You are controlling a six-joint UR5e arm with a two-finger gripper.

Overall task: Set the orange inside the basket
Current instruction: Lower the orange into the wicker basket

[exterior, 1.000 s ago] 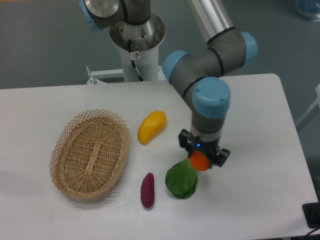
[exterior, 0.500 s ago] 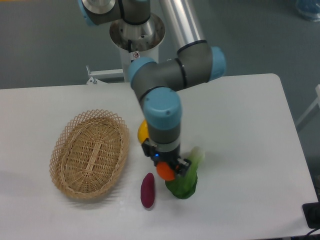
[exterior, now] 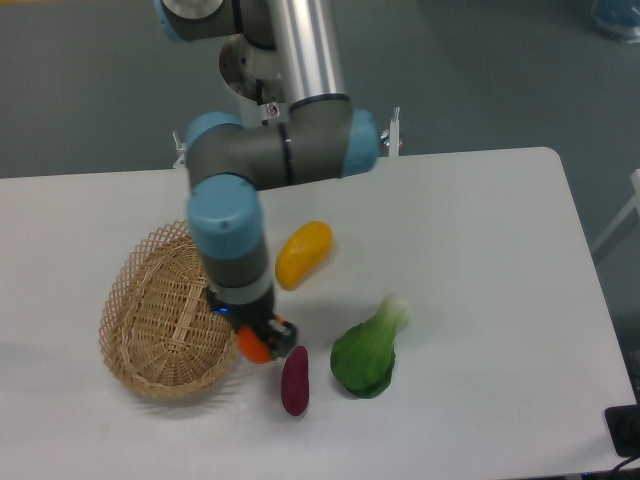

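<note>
White table [exterior: 480, 230] carries the wicker basket [exterior: 150, 315] at left. At the basket's right rim, the hand [exterior: 254, 342] grips the orange [exterior: 255, 347], above the table, near a purple vegetable [exterior: 295, 380].

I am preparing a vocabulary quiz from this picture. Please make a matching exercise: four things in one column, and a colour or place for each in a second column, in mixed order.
Things:
1. orange
2. basket
3. leafy vegetable
4. long fruit

Descriptions:
a. green
b. yellow
c. held in the claw
d. tan wicker, farthest left

Pairs: 1-c, 2-d, 3-a, 4-b
</note>
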